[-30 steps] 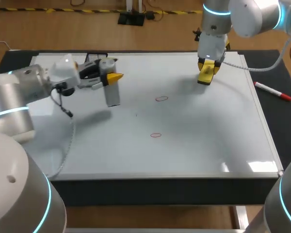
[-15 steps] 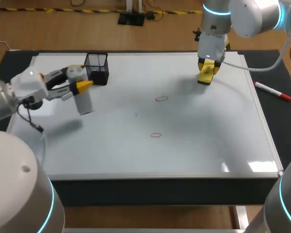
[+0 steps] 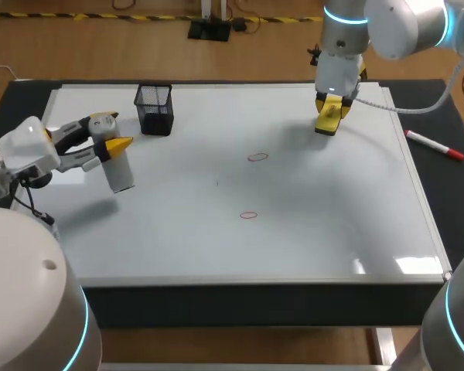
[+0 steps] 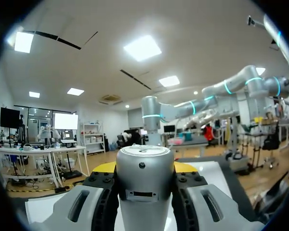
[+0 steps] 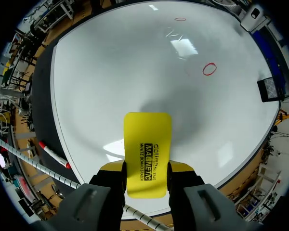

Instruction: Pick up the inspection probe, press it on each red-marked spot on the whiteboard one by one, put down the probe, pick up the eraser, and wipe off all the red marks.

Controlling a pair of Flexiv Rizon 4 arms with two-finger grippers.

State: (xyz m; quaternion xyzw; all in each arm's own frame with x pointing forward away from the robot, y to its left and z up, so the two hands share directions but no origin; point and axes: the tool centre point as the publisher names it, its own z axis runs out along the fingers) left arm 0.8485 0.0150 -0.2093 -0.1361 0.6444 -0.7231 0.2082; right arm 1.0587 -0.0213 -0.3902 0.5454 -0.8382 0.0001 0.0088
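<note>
My left gripper [image 3: 108, 136] is over the whiteboard's [image 3: 332, 224] left part, shut on the silver cylindrical probe [image 3: 121, 171], which hangs tilted well above the board. In the left wrist view the probe [image 4: 144, 187] fills the gap between the fingers of that gripper [image 4: 144, 169]. Two red marks [image 3: 257, 157] [image 3: 248, 215] lie near the board's middle. My right gripper [image 3: 330, 117] hovers over the far right of the board, shut on the yellow eraser [image 3: 329, 122]. The right wrist view shows the eraser [image 5: 148, 154] in the gripper [image 5: 147, 168] and both red marks [image 5: 209, 69] [image 5: 180, 19] ahead.
A black mesh holder [image 3: 155, 108] stands at the board's far left, just beyond the left gripper. A red marker [image 3: 435, 145] lies on the dark table right of the board, also seen beside the right gripper as the marker [image 5: 53, 155].
My left arm has carried the probe leftward, from in front of the mesh holder to the board's left side. The right arm and eraser have not moved.
</note>
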